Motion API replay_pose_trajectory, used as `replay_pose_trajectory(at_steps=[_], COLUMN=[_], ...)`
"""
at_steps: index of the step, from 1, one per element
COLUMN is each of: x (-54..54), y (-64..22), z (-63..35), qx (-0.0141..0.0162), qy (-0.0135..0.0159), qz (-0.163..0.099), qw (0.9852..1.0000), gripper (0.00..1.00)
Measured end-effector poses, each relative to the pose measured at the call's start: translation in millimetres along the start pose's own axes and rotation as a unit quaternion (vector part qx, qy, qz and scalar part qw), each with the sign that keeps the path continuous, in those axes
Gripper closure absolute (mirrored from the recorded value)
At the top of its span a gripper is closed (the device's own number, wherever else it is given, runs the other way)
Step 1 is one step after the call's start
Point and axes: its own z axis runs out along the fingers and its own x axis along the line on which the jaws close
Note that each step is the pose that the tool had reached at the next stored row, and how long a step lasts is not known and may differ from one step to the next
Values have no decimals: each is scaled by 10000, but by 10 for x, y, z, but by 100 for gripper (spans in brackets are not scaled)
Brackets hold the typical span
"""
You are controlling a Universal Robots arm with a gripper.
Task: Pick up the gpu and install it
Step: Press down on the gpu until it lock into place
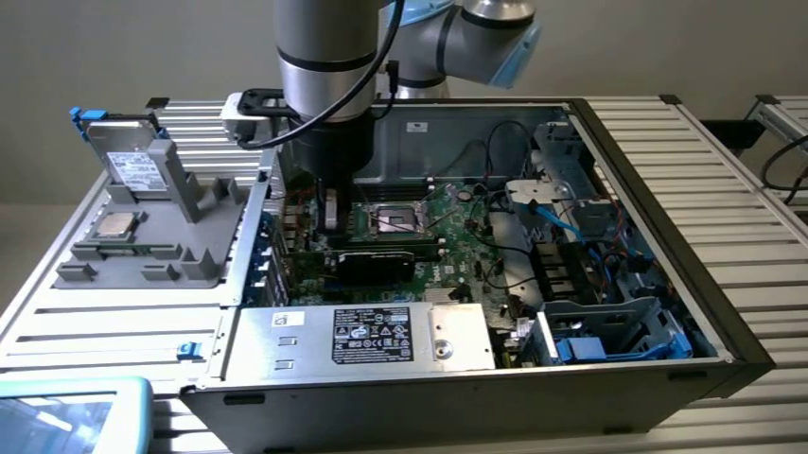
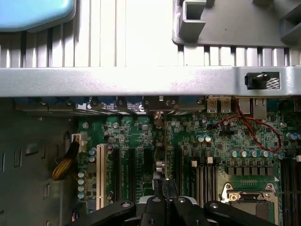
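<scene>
Thin black-faced gpu card (image 2: 165,155) seated in its slot below empty black tool (image 2: 165,200), inside open black metal computer case (image 1: 707,312).

Tool fingers pressed together on nothing above card, card upright over green motherboard (image 1: 436,236) among black expansion slots. Farther off on ribbed grey worktop (image 1: 114,312), grey plastic fixture (image 1: 165,227) carrying small silver processor chip (image 1: 116,224).

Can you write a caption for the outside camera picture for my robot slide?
Grey robot arm's gripper, fingers shut on nothing, hovers above the thin black gpu card and the green motherboard inside the open black computer case.
</scene>
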Motion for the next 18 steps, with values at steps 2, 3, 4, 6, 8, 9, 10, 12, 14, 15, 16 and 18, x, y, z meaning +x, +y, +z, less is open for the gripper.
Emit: replay_pose_trajectory(at_steps=[2, 3, 4, 6, 8, 9, 10, 12, 14, 15, 16, 18], x=[1, 1, 1, 1, 1, 1, 1, 2, 2, 2, 2, 2], y=[19, 25, 29, 31, 44, 50, 50, 53, 73, 80, 81, 81], z=[27, 36, 43, 44, 58, 64, 63, 64, 85, 96, 96, 96], qx=[0, 0, 0, -1, 0, 0, 0, -1, 0, 0, 0, -1], qy=[-6, -8, -9, -9, -11, -10, -9, -9, -10, -10, -9, -9], qz=[-4, -5, -6, -8, -7, -7, -7, -7, -7, -7, -7, -7], qw=[10000, 10000, 10000, 10000, 10000, 10000, 10000, 10000, 10000, 10000, 10000, 10000], gripper=[88, 88, 88, 88, 88, 88, 88, 88, 88, 88, 88, 88])
